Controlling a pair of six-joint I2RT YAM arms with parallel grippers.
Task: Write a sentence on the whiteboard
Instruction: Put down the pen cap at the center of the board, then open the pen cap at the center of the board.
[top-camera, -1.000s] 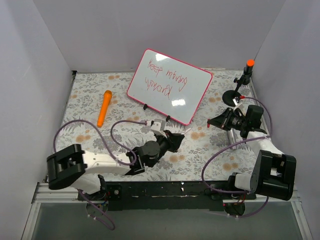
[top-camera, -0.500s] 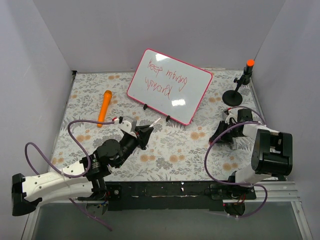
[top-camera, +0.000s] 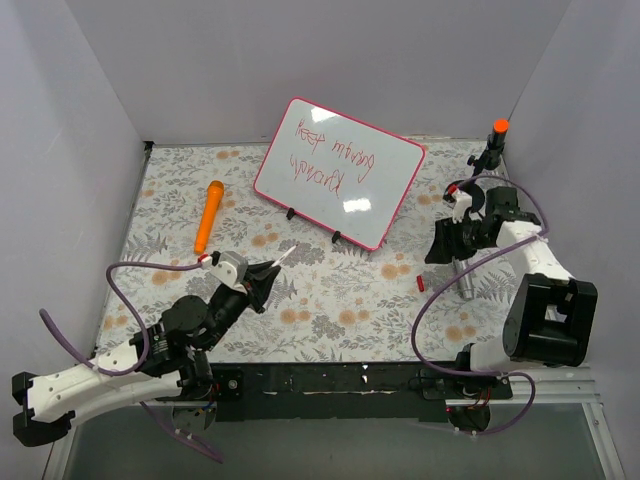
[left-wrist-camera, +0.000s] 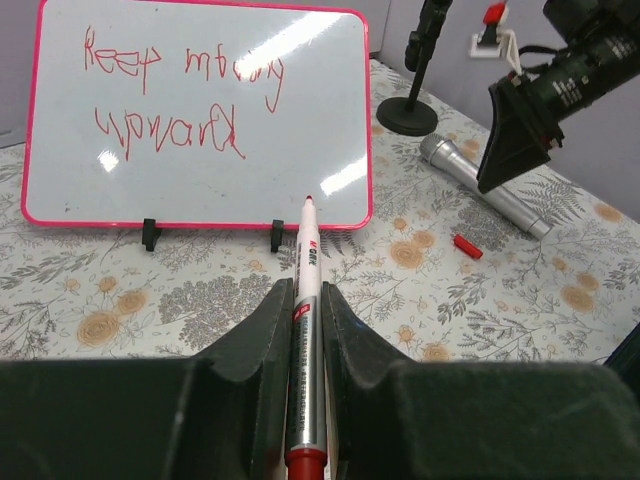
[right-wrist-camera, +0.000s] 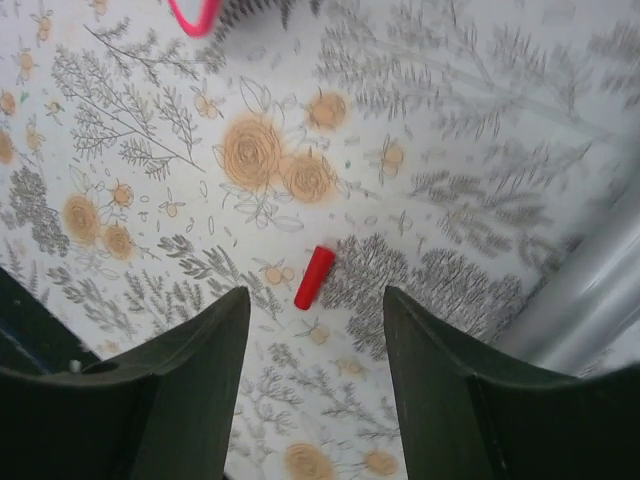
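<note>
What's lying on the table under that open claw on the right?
A small red marker cap lies on the flowered tablecloth below the open right gripper, with a silver microphone beside it. Its fingers hide the cloth at both sides.

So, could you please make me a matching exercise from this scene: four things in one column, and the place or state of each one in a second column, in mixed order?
Things:
1. marker pen
2. red cap
3. orange microphone
4. whiteboard

Places or states:
A. lies on the table, below the open right hand
B. bears the red sentence
C. clamped in the shut left hand
D. lies left of the whiteboard

Pairs: 1-C, 2-A, 3-D, 4-B
</note>
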